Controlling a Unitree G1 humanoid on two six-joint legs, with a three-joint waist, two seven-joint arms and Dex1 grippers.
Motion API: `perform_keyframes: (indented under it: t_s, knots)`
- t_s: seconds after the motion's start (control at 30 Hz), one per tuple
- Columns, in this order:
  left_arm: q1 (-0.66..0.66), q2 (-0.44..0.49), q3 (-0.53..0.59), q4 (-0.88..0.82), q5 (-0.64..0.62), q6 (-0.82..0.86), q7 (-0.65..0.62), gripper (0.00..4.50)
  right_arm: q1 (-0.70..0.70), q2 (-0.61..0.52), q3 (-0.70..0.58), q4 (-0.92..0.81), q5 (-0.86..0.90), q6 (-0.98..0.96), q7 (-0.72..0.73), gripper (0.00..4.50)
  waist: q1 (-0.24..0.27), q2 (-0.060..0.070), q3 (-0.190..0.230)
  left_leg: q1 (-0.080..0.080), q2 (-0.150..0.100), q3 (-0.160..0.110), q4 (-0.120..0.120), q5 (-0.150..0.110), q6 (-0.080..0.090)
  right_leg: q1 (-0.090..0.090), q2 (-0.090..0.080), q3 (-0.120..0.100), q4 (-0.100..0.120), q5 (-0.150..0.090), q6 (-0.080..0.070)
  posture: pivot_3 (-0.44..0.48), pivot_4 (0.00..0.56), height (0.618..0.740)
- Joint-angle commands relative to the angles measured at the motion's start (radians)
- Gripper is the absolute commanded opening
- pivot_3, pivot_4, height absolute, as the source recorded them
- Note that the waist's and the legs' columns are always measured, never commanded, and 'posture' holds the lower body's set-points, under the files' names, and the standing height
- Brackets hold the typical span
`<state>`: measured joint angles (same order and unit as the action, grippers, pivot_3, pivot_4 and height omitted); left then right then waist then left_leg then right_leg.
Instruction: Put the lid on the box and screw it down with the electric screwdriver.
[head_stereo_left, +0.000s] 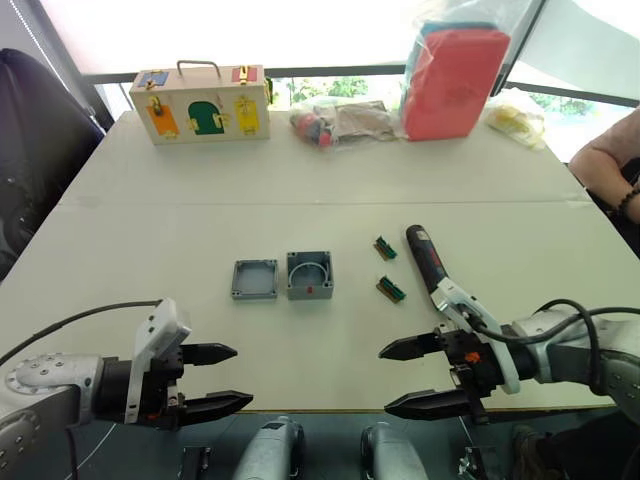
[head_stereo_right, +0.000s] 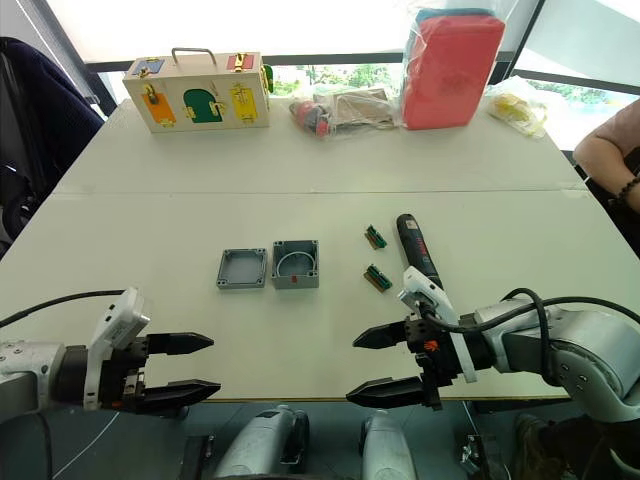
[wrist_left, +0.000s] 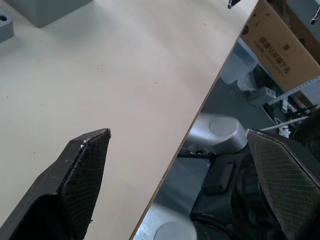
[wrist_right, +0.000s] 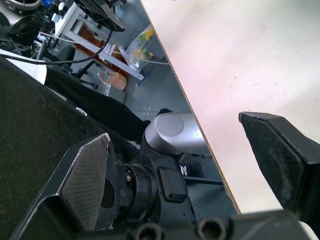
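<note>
Beside the box (head_stereo_left: 310, 275) lies the lid (head_stereo_left: 254, 279), both apart.

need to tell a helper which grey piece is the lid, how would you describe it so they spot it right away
On the white table, look at the middle, in line with the wooden case at the far edge. Two grey square pieces sit side by side there. The lid is the flat, shallow one towards the robot's left; the box next to it is deeper and has a red mark.
</note>
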<state>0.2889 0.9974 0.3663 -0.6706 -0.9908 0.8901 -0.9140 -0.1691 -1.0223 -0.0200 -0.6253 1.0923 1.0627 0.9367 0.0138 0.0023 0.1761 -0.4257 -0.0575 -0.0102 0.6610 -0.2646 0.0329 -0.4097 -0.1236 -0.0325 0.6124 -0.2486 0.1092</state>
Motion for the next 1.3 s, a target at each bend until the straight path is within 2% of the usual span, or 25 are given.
perform_keyframes:
  t_s: [0.03,0.57,0.63,0.77,0.83,0.93,1.0,1.13,1.23,1.3]
  knots:
    - [-0.017,0.0,-0.006,-0.001,-0.004,-0.002,-0.005,4.46,-0.015,0.008,-0.012,-0.024,0.015,-0.004,-0.005,4.5,0.0,0.0,0.0,0.0,0.0,0.0,0.0,0.0,0.0,0.0,0.0,0.0,0.0,0.0,0.0,0.0,0.15,0.74]
    - [-0.056,-0.008,-0.022,0.008,-0.012,0.012,0.007,4.46,-0.041,0.063,-0.013,-0.019,0.02,-0.007,-0.072,4.5,0.0,0.0,0.0,0.0,0.0,0.0,0.0,0.0,0.0,0.0,0.0,0.0,0.0,0.0,0.0,0.0,0.15,0.74]
    - [-0.061,-0.008,-0.026,0.007,0.0,0.01,0.012,4.46,-0.043,0.067,-0.014,-0.018,0.022,-0.005,-0.074,4.5,-0.001,0.0,0.0,0.0,0.0,0.0,0.0,0.0,0.0,0.0,0.0,0.0,0.0,0.0,0.0,0.0,0.15,0.74]
    - [-0.118,0.014,-0.071,0.021,0.101,0.022,0.111,4.46,-0.042,0.076,-0.003,-0.027,-0.006,-0.011,-0.102,4.5,0.001,0.0,0.0,0.0,0.0,0.0,0.0,0.0,0.0,0.0,0.0,0.0,0.0,0.0,0.0,0.0,0.15,0.74]
    - [-0.156,0.028,-0.069,0.05,0.108,0.029,0.108,4.46,-0.044,0.084,-0.006,-0.027,0.007,-0.003,-0.117,4.5,0.001,0.0,0.0,0.0,0.0,0.0,0.0,0.0,0.0,0.0,0.0,0.0,0.001,0.0,0.0,0.0,0.15,0.74]
    - [-0.298,0.091,-0.066,0.144,0.095,0.071,0.083,4.46,-0.078,0.096,-0.011,-0.01,0.037,0.031,-0.159,4.5,0.001,0.0,0.0,0.0,0.0,0.0,0.0,0.0,0.0,0.0,0.001,0.0,0.002,0.0,0.0,0.0,0.15,0.74]
    - [-0.425,0.157,-0.112,0.195,0.111,0.101,0.056,4.46,-0.126,0.099,-0.011,0.005,0.04,0.063,-0.203,4.5,0.001,-0.001,0.0,0.0,0.0,0.0,0.001,0.0,0.0,0.0,0.001,0.0,0.002,0.0,0.0,0.0,0.15,0.74]
    - [-0.747,0.21,-0.315,0.27,0.22,0.039,-0.08,4.46,-0.218,0.156,-0.007,0.012,-0.021,0.006,-0.261,4.5,0.001,-0.001,0.0,0.0,0.0,0.0,0.001,0.0,0.0,-0.002,0.002,-0.001,0.002,0.0,0.0,0.0,0.15,0.74]
    - [-1.052,0.101,-0.579,0.37,0.405,-0.041,-0.196,4.46,-0.243,0.163,0.067,0.003,-0.159,-0.047,-0.284,4.5,0.005,-0.001,0.0,-0.001,-0.002,0.001,0.001,0.001,0.0,0.001,0.005,0.0,0.004,0.002,0.004,0.0,0.15,0.74]
    - [-1.181,0.014,-0.72,0.433,0.502,-0.079,-0.26,4.46,-0.238,0.183,0.088,-0.003,-0.196,-0.062,-0.301,4.5,0.013,-0.003,0.001,-0.001,-0.002,0.001,0.002,0.001,0.0,0.001,0.005,-0.001,0.005,0.002,0.004,0.0,0.15,0.74]
